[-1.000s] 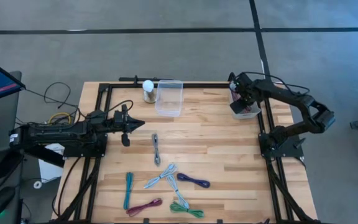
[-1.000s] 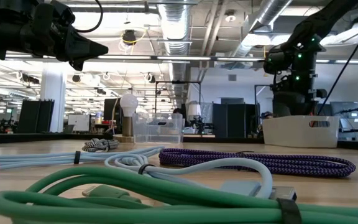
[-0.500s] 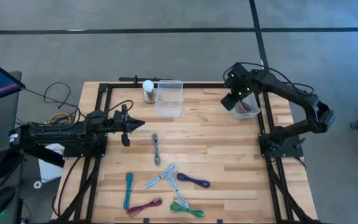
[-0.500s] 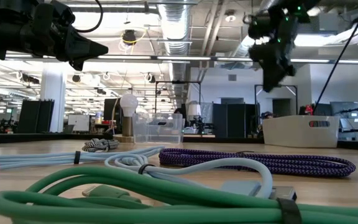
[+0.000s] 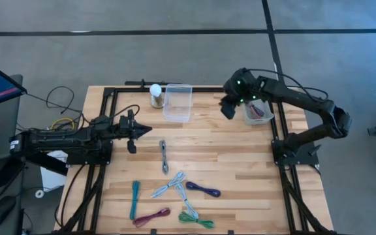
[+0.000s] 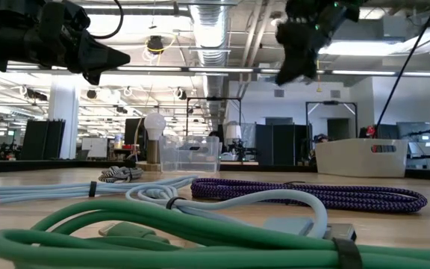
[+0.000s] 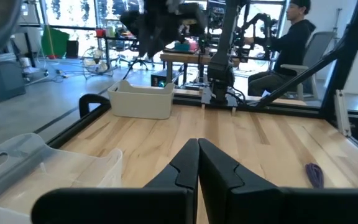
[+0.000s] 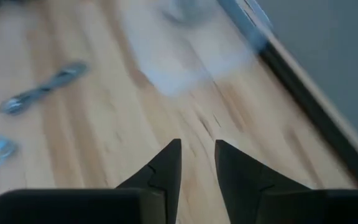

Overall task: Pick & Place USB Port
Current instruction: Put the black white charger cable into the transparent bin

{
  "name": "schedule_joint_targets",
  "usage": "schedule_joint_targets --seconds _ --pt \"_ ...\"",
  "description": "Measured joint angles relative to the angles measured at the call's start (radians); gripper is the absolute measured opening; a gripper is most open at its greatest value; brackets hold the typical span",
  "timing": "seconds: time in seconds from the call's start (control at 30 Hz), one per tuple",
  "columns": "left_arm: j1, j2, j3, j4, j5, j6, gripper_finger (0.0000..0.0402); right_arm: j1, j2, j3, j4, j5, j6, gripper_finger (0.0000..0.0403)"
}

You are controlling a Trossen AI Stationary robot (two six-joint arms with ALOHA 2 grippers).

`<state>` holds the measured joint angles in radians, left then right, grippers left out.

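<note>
Several bundled USB cables lie on the wooden table: grey (image 5: 164, 156), pale blue (image 5: 168, 185), purple (image 5: 203, 190), teal (image 5: 135, 199), maroon (image 5: 151, 217), green (image 5: 196, 219). A white bin (image 5: 258, 112) at the right edge has a cable inside. My right gripper (image 5: 227, 109) hangs in the air to the left of the bin, open by a small gap (image 8: 197, 146) with nothing between its fingers. The grey cable (image 8: 42, 94) shows beyond them. My left gripper (image 5: 145, 129) waits shut (image 7: 197, 152) at the left side, above the table.
A clear plastic container (image 5: 177, 102) and a light bulb on a stand (image 5: 155, 94) are at the far edge. A black frame (image 5: 109, 98) runs round the table. Bare wood lies between the container, the bin and the cables. A person (image 7: 291, 43) sits beyond the table.
My right gripper has swung from over the white bin toward the table's left, rising as it went, and now hangs over bare wood between the bin and the clear container. The cables and the left arm have kept still.
</note>
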<state>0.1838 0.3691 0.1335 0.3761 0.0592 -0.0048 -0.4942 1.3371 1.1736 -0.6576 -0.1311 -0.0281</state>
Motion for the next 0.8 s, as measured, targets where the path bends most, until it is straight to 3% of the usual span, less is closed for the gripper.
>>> schedule_joint_targets --seconds 0.2,0.43,0.7,0.8 --pt "0.000 0.000 0.000 0.000 0.083 -0.027 0.0010 0.127 -0.058 0.000 0.081 -0.002 -0.145 0.0074" --pt "0.000 0.015 0.000 -0.001 0.071 -0.087 0.0010 0.244 -0.166 0.000 0.009 0.060 -0.129 0.0060" --pt "-0.002 0.162 0.136 -0.169 -0.122 -0.095 0.0010 0.313 -0.225 0.000 -0.110 0.265 -0.125 0.0058" --pt "-0.008 0.206 0.188 -0.169 -0.212 -0.175 0.0007 0.319 -0.231 0.000 -0.138 0.329 -0.109 0.0058"
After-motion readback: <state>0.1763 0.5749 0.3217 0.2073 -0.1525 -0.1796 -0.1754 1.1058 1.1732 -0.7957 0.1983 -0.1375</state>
